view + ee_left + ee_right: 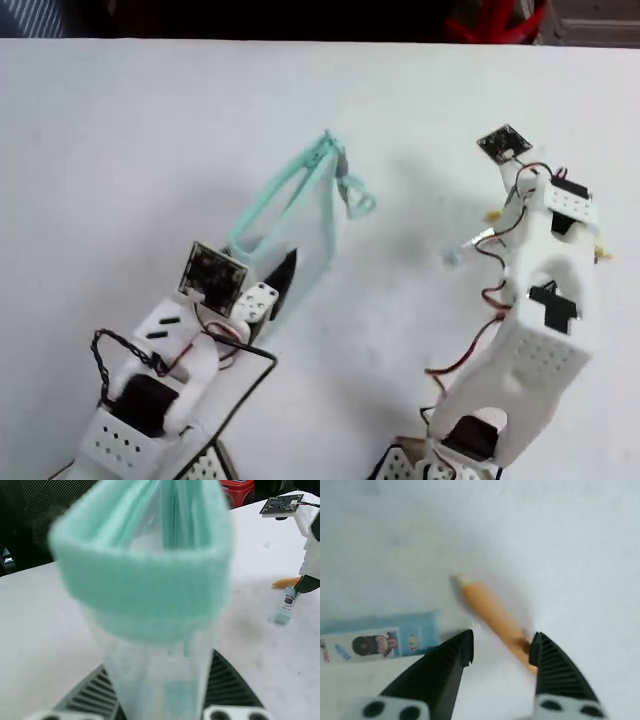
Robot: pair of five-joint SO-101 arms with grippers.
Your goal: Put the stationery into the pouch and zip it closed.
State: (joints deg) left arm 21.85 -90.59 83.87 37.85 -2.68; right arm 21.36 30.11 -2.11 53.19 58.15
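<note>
The loading step is judged to be in hand. The clear, mint-edged pouch (295, 215) is gripped at one end by the closed left gripper (275, 285), its zip mouth gaping; nothing can be made out inside. The right gripper (502, 645) is held open over an orange pencil (492, 612) on the worktop (120, 150), with a blue packet (375, 640) just beside. Next, the pencil needs to be pinched and carried to the pouch.

Blue tube (379, 640), end off-frame

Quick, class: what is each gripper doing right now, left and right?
Left gripper: shut on the pouch.
Right gripper: open, holding nothing, over the orange pencil.
</note>
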